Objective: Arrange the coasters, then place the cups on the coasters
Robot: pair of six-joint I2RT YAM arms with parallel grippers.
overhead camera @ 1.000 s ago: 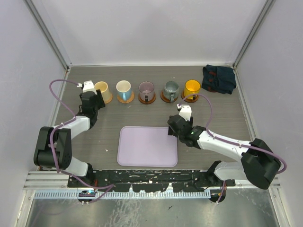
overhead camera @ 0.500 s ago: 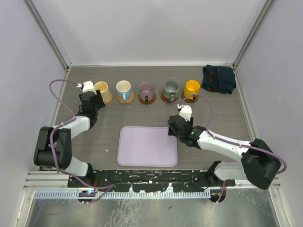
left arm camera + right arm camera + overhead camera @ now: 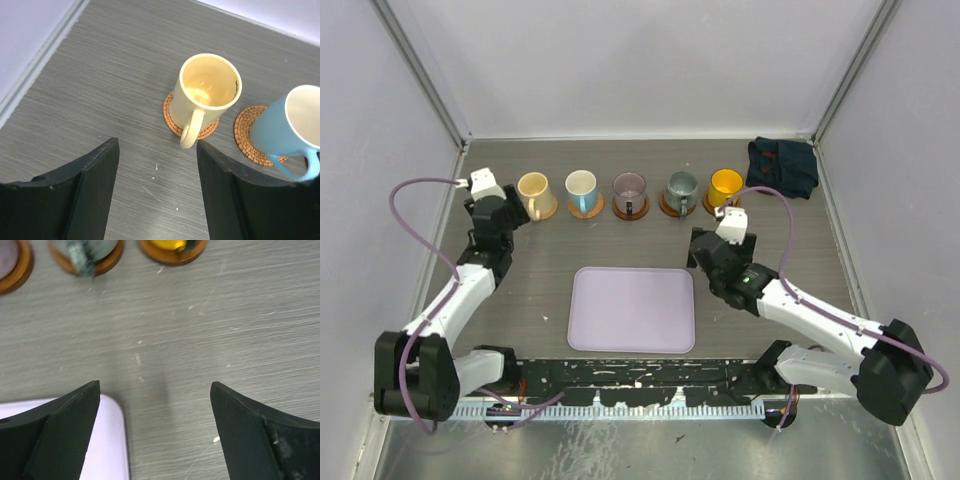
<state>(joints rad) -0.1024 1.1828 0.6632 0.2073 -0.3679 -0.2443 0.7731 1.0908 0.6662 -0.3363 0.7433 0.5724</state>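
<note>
Top external view shows five cups (image 3: 629, 187) standing in a row across the far part of the tabletop (image 3: 540, 270), each upright on its own brown coaster (image 3: 587, 212). From left to right they are the cream-yellow cup (image 3: 533, 187), the light blue cup (image 3: 581, 185) with a white inside, the purple cup (image 3: 629, 189), the grey-green cup (image 3: 681, 186) and the yellow-orange cup (image 3: 726, 183). A dark folded cloth (image 3: 782, 167) lies just right of the row. A lavender tray (image 3: 632, 309) lies nearer the arm bases, well apart from the cups.

In the left wrist view the left jaws stand apart with nothing between them, above bare tabletop. The cream-yellow cup sits ahead of them, its handle turned toward the camera.

In the right wrist view the right jaws are spread wide and empty over bare tabletop, with a rounded tray corner under one finger.
</note>
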